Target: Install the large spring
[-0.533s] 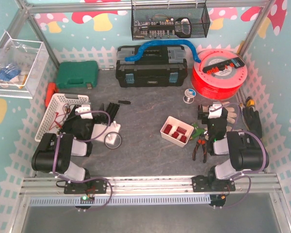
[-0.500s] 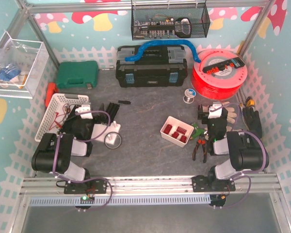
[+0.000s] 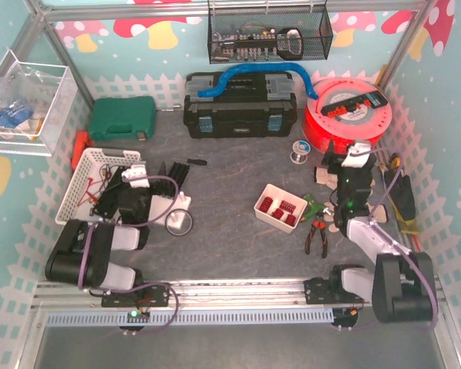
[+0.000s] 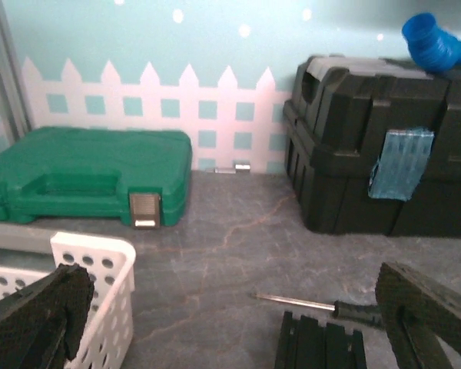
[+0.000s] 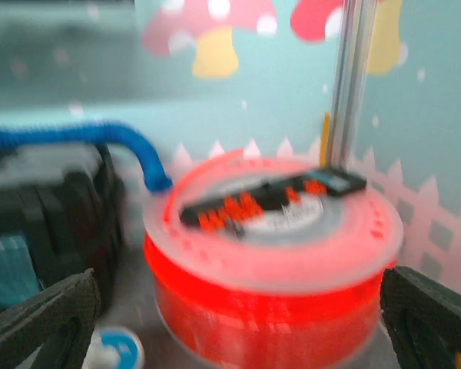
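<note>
Right arm: since the earlier overhead frame it has unfolded from its tucked pose. Its elbow now sits lower in the frame and its forearm reaches up toward the red spool (image 3: 346,115) at upper right. The right tool (image 5: 230,315) is apart, one finger in each lower corner of the right wrist view, with nothing between them. That view is blurred; the spool fills its centre, with the blue hose (image 5: 100,142) and the black toolbox (image 5: 54,207) at left.

Left arm: small change only. The elbow has dropped slightly toward the lower left, and the wrist sits about where it was, beside the white basket (image 3: 92,165). The left tool (image 4: 230,307) is also wide apart and holds nothing. Its wrist view shows the green case (image 4: 84,173) at left, the toolbox at right, and a screwdriver (image 4: 323,306) lying on the worktop (image 3: 230,184) between the fingers.

Objects on the worktop have not moved. A white box (image 3: 280,207) of small red parts sits centre-right, with pliers (image 3: 316,234) just below and to its right.

Large spring: cannot be singled out in any view. The red parts are too small to identify.
</note>
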Controlling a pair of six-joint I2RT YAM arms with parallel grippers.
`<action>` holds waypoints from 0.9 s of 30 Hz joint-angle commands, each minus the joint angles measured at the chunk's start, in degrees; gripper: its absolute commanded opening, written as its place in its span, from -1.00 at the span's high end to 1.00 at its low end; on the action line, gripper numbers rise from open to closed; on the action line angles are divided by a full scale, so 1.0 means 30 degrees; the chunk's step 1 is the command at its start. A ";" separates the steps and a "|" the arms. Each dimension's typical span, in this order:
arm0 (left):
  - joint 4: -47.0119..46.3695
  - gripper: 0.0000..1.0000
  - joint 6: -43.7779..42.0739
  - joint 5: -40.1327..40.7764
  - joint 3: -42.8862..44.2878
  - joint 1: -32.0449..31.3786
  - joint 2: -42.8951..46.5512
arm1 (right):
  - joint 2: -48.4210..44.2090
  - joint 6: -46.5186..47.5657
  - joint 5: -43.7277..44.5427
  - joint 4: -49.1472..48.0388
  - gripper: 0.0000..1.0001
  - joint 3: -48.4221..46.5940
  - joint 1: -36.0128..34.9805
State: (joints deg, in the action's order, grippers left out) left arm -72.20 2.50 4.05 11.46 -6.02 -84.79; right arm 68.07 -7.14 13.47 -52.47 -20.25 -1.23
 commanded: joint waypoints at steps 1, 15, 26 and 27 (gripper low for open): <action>0.6373 -0.99 -0.0263 0.2193 0.2290 -0.0716 0.3251 | -0.1788 -0.3744 -0.1234 0.6432 -0.97 -0.2930 -0.0116; 2.4870 -0.99 0.9052 -0.2517 1.0317 -0.0002 0.8709 | -0.1364 -0.7402 -0.7911 1.8502 -0.97 -0.9510 0.0309; 2.9030 -0.70 1.0960 -0.3060 0.8462 -0.2766 1.0484 | -0.2000 -0.6496 -0.7947 1.8502 -0.96 -0.7461 -0.4943; 2.9882 -0.64 1.0842 -0.2016 0.8627 -0.3698 1.0291 | -0.2182 -0.6194 -0.7809 1.8099 -0.96 -0.7170 -0.5399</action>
State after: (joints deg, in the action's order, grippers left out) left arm 8.01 34.68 -6.76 36.71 -9.82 -53.43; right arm 64.23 -29.15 -11.03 3.75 -44.36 -12.29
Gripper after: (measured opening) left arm 0.864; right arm 0.980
